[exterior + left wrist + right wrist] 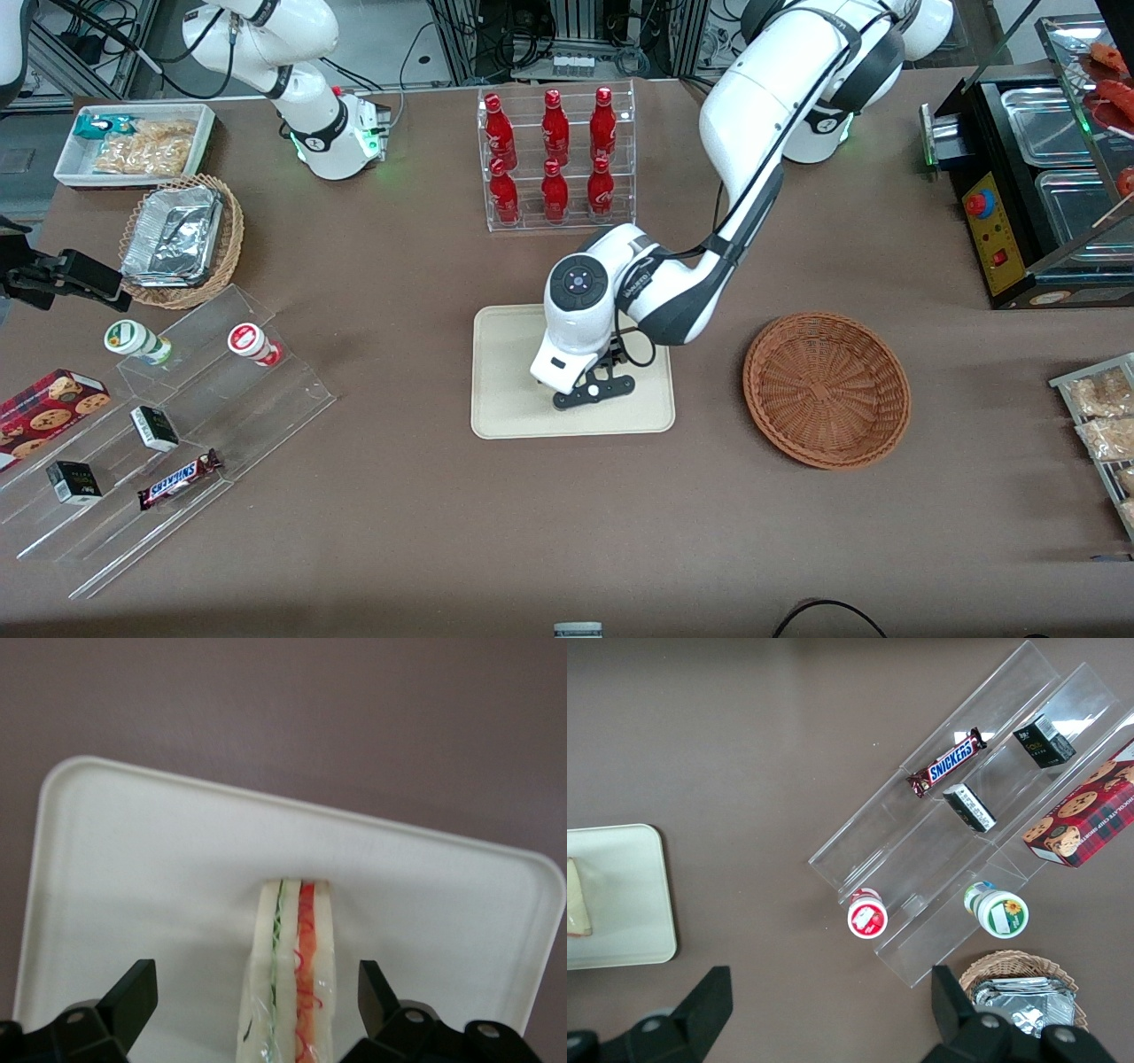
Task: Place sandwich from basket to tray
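While the claw moves well above the tray, these are the points to watch.

Claw (257,1005): spread, its fingers up above the sandwich; gripping nothing.
Sandwich (288,979): wrapped in clear film, cut edge with its green and red layers showing, resting on the tray below the spread fingers and apparently released.
Tray (505,416): cream, on the bench just beside the round basket and nearer the front camera than the bottle rack.
Basket (826,388): nothing in it, so the transfer looks nearly finished; withdrawal seems all that remains.
Risk one: a sideways drift too low could let a fingertip catch the film and tip the wedge or drag it.
Risk two: loose film may cling to a lowered pad and lift the sandwich off the tray.
Risk three: too low a swing away could knock the tray rim and shift the tray on the bench (620,532).
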